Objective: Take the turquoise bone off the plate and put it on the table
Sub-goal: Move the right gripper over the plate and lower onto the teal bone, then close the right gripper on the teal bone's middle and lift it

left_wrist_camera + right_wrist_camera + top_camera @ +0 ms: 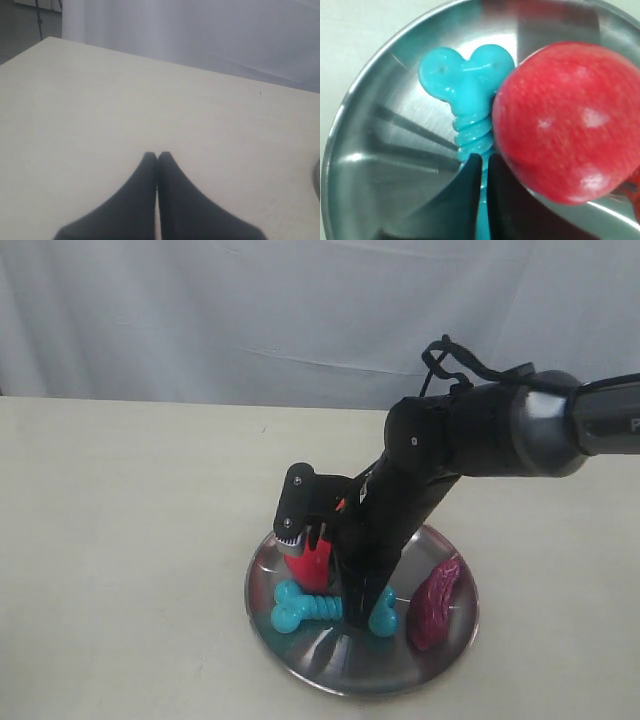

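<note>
Right gripper (482, 163): black fingers nearly shut and starting to open above the ribbed shaft of the turquoise bone (470, 85), with turquoise showing in the narrow slit between them. From my exterior view its arm (480, 430) slants steeply down onto the plate from the right.

Items, by size:

1. Table (120, 540): matte cream top, bearing everything listed.
2. Backdrop (300, 310): pale cloth behind the far edge.
3. Plate (330, 665): round shiny steel with a shallow rim, lying on the table near the front, slightly right of centre.
4. Red fruit (570, 125): rounded and glossy, on the plate, touching one side of the bone's shaft.
5. Dark red piece (435, 605): oblong and ridged, on the plate's right side, apart from the bone.
6. Turquoise bone: on the plate, lying crosswise in front of the red fruit, one knobbed end to the left of the fingers and the other to their right. It is not lifted clear of the steel.
7. Left gripper (158, 156): fingers pressed together with nothing between them, over bare table.
</note>
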Available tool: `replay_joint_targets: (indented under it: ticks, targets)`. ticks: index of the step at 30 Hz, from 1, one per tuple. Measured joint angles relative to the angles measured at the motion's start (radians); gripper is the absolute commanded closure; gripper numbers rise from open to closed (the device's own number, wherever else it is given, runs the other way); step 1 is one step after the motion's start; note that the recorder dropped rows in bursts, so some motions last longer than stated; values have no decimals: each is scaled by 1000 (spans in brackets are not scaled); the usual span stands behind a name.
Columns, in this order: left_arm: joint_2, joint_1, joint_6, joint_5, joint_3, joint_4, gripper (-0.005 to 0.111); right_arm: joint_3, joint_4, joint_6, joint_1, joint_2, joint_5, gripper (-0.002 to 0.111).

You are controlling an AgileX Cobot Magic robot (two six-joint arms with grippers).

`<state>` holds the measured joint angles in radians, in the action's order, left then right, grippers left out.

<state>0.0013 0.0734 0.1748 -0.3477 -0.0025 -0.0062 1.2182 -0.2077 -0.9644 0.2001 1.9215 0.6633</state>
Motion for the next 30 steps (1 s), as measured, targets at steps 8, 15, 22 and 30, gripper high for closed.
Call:
replay_joint_targets:
  ticks: [8, 15, 22, 30]
  targets:
    - [0, 0, 0, 0, 0, 0, 107, 0, -6, 0, 0, 35, 15, 59]
    - [0, 0, 0, 0, 0, 0, 107, 2, -6, 0, 0, 62, -18, 59]
    - [0, 0, 0, 0, 0, 0, 107, 2, -6, 0, 0, 94, -56, 59]
    - [0, 0, 0, 0, 0, 0, 107, 2, -8, 0, 0, 96, -73, 59]
